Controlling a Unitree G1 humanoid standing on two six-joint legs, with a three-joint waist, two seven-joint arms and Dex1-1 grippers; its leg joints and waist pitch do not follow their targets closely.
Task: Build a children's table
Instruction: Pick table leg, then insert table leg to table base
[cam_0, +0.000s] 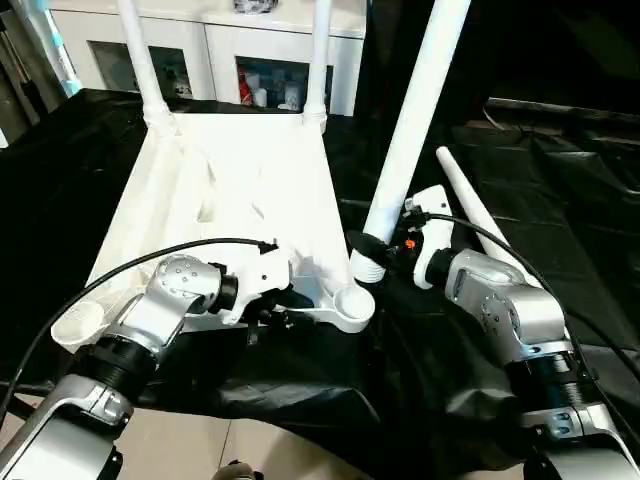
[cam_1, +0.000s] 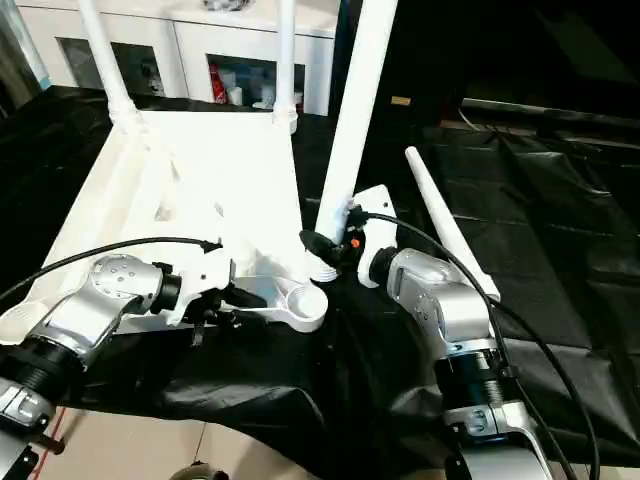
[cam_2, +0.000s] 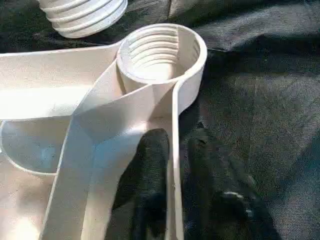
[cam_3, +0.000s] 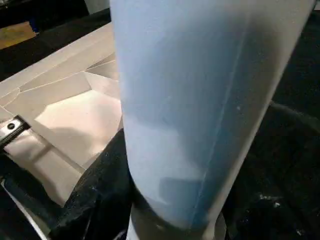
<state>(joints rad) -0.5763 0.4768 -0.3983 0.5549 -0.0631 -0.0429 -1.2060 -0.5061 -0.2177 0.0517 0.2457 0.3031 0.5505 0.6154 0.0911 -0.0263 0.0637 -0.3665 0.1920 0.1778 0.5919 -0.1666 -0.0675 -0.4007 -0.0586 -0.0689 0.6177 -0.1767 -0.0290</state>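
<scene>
Black plastic sheeting underfoot. Upturned white plastic tabletop, two far legs fitted. Left end effector pinching its near rim wall. Right end effector clamped on third white tapered leg, beside open threaded corner socket. Fourth leg lying spare.

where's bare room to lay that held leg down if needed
Free: black cloth right of the loose leg, and cloth in front of the tabletop. Crowded: the near-right socket, where both grippers, left and right, and the held leg meet.

A test room: black sheeting over the floor, white glass-doored cabinet behind
</scene>
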